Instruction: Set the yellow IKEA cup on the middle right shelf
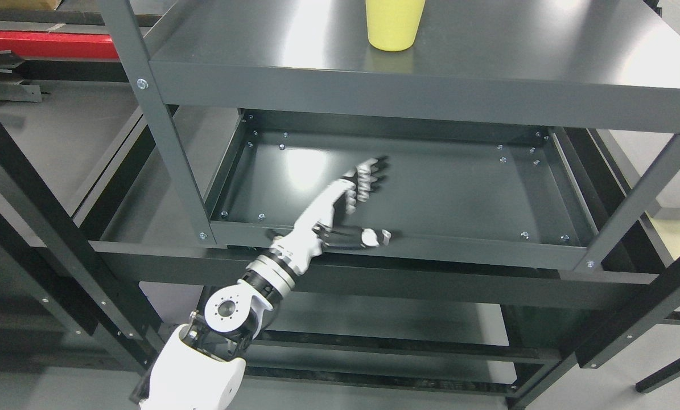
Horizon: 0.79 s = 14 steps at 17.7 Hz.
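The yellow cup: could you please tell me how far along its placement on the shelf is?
Done, it seems: the yellow cup stands upright on the upper shelf, untouched. In hand: nothing; the left hand is open and empty, hanging over the lower tray shelf. Left: at most pulling the arm back. Whether this is the middle right shelf cannot be told.

Light comes from overhead and is fairly bright. It throws 2 broad white glare patches across the top shelf point(487, 62), left and right of the yellow cup point(392, 25), whose faint reflection shows in the glossy metal below it. A softer sheen lies on the lower shelf point(459, 193) near its back left corner. Under the shelves the frame falls into mild shadow. Focus is sharp overall; the fingertips point(368, 181) of the left hand point(355, 196) look slightly soft. Straight posts lean outward toward the edges.
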{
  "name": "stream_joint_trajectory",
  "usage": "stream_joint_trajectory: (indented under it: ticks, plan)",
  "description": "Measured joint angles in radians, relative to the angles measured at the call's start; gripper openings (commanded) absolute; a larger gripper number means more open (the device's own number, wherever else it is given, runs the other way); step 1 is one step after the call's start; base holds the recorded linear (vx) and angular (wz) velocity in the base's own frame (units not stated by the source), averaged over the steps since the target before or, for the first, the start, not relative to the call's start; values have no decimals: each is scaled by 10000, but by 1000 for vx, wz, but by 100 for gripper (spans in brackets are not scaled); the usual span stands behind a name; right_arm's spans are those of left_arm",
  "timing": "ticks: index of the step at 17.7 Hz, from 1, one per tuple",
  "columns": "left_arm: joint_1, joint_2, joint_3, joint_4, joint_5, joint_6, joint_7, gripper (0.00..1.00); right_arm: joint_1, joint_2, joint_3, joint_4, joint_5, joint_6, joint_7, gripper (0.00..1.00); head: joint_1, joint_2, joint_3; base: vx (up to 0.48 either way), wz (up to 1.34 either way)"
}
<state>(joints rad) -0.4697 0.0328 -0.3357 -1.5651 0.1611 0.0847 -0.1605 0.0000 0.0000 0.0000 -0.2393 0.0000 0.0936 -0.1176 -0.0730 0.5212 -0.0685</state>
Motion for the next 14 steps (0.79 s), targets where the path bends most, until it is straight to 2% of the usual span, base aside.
stream_joint_trajectory:
  ticks: [4,14]
  plan:
    - [197,-117,758,328,-726,-471,799,99,0,0,0,0,0,0,-44,99,0,0,0,0,0]
    - [354,-252,1882,729,-1181,-542,953,99,0,0,0,0,0,-3,5,99,0,0,0,0,0]
